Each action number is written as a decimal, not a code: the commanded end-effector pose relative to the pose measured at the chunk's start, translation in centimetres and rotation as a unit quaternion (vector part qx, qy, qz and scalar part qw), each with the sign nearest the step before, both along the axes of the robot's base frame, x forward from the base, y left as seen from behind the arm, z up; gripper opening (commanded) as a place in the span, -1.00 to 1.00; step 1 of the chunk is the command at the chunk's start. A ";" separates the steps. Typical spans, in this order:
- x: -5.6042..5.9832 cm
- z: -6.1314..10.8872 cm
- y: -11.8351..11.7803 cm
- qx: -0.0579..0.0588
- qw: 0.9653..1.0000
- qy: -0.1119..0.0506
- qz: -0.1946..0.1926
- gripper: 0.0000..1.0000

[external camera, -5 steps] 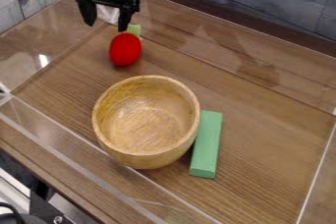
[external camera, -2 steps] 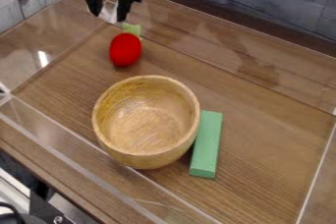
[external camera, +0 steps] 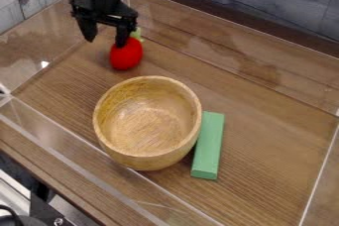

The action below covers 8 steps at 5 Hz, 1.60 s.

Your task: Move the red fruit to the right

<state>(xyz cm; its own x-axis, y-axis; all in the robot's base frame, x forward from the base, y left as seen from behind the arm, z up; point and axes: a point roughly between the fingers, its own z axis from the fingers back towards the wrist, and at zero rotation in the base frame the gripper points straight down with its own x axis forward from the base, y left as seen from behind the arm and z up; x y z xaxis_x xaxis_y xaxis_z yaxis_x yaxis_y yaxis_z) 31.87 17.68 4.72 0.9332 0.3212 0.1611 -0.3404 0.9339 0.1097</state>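
Note:
The red fruit (external camera: 126,56) lies on the wooden table at the back left, rounded, well behind the bowl. My gripper (external camera: 107,38) points down just behind and slightly left of it, open with nothing between its fingers. Its right finger (external camera: 129,34) stands in front of the fruit's top and hides part of the leaf; whether it touches the fruit I cannot tell. The left finger (external camera: 87,30) hangs over bare wood to the fruit's left.
A wooden bowl (external camera: 111,99) sits in the middle front. A flat green block (external camera: 209,144) lies against the bowl's right side. Clear plastic walls (external camera: 40,131) run along the table's edges. Bare wood (external camera: 252,71) stretches to the right of the fruit.
The gripper has come down and slightly left, from above the back edge to the fruit's level, still open. The fruit has shifted slightly to the front; the bowl and block have stayed put.

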 end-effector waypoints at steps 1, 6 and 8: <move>1.0 1.2 0.0 0.005 1.000 -0.008 0.000 1.00; 3.1 -1.4 -3.2 -0.015 1.000 0.018 -0.005 1.00; 3.3 -3.4 -2.2 -0.022 0.998 0.035 -0.057 1.00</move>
<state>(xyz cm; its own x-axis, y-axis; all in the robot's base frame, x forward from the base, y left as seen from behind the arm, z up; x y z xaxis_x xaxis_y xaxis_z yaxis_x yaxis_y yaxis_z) 35.35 15.78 2.29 0.9699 0.2193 0.1059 -0.2294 0.9686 0.0958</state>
